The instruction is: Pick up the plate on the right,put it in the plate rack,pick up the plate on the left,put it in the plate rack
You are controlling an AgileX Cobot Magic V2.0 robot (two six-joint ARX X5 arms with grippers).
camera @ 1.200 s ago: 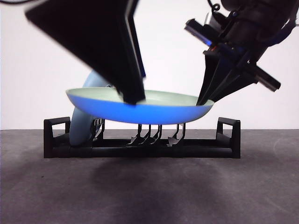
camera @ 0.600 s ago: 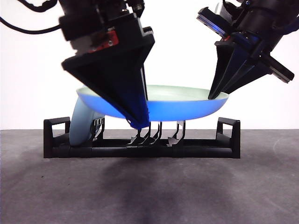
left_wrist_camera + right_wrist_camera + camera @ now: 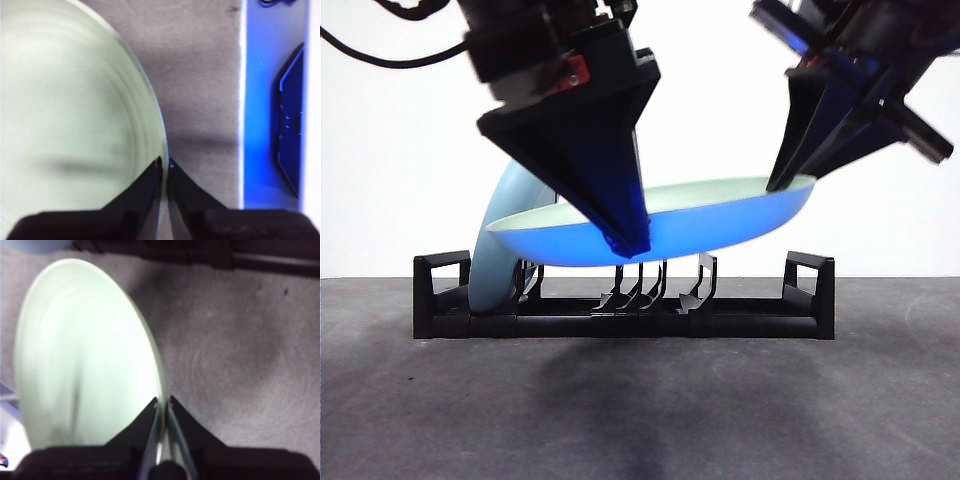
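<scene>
Pinching opposite rims, I have both sets of fingers pressed on the pale green plate (image 3: 660, 215): the left gripper (image 3: 164, 165) on one edge, the right gripper (image 3: 163, 402) on the other. It hangs nearly flat, slightly tilted, over the table in front of the plate rack (image 3: 620, 310). I judge it must tip upright beside the light blue plate (image 3: 498, 250) already slotted there.

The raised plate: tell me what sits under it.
Under the raised plate, held at its rim by both pincers, is bare table top; behind it stands the black plate rack with its divider prongs. A pale blue plate stands at the rack's end, its upper part hidden.
</scene>
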